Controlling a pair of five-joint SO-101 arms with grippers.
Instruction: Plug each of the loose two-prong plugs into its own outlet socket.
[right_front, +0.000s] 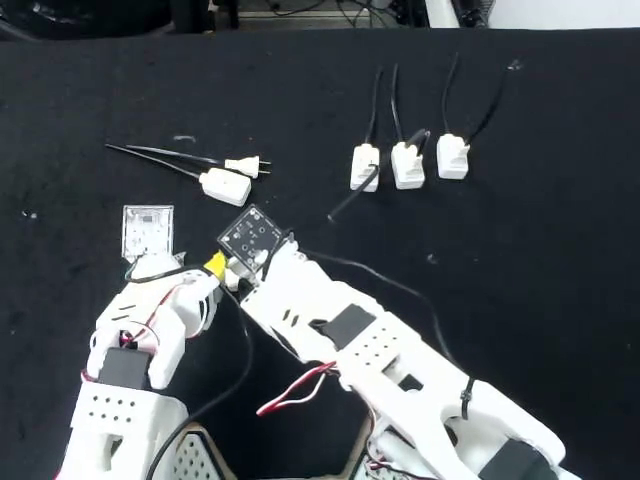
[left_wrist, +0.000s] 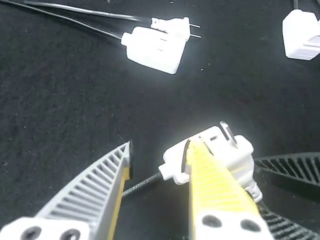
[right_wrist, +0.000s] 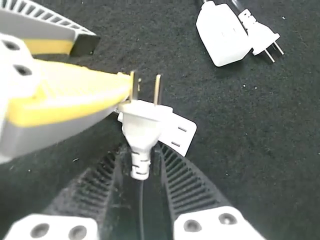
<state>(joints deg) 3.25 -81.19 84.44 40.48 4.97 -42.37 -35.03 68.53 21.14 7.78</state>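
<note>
My right gripper (right_wrist: 141, 150) has its black fingers shut on the ribbed neck of a white two-prong plug (right_wrist: 142, 120), whose prongs point away from the wrist. A white socket block (right_wrist: 178, 133) lies right behind that plug, touching it. My left gripper (left_wrist: 160, 150) is open; its yellow finger (left_wrist: 212, 185) lies over the same plug (left_wrist: 235, 150) and socket (left_wrist: 172, 167), and the socket's thin cable runs between its fingers. Both grippers meet near the table's front left (right_front: 225, 270). A second loose plug (right_front: 246, 165) and its socket (right_front: 225, 187) lie side by side farther back.
Three white plug-and-socket pairs (right_front: 408, 165) with black cables sit in a row at the back right. Two thin black cables (right_front: 160, 155) run left from the loose plug and socket. The black cloth to the far right and left front is bare.
</note>
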